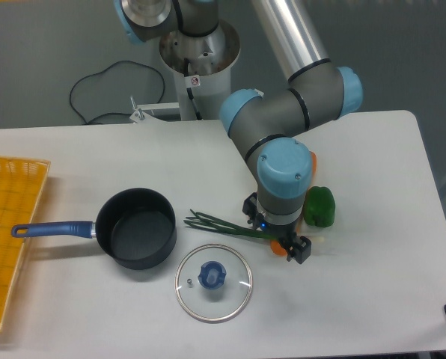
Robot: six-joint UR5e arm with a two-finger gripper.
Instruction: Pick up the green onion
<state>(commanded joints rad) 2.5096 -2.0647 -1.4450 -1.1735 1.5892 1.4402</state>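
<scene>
We see the arm [283, 112] reaching in from the far side of the white bench [373, 299], folded at the elbow so that its wrist points straight down over the right-centre of the surface. The gripper [283, 238] hangs under the blue-capped wrist, well above the bench top, and from this high angle the wrist housing hides most of it; we cannot tell whether the jaws are spread or pressed together.

Going left to right: a yellow mesh tray [10, 224] sits at the left edge. Next comes a dark pot [137, 238] with a blue handle pointing left. Near of it and slightly right lies a glass lid [213, 283] with a blue knob, flat on the bench.

The green onion [227, 226] lies flat just right of the pot, its splayed leaf tips pointing left toward the pot rim and its stalks running right, passing under the gripper. The stalk end is hidden beneath the wrist, so contact with the jaws cannot be judged.

An orange carrot [280, 251] peeks out just beside the gripper, mostly covered. A green bell pepper [319, 206] rests just right of the wrist.
</scene>
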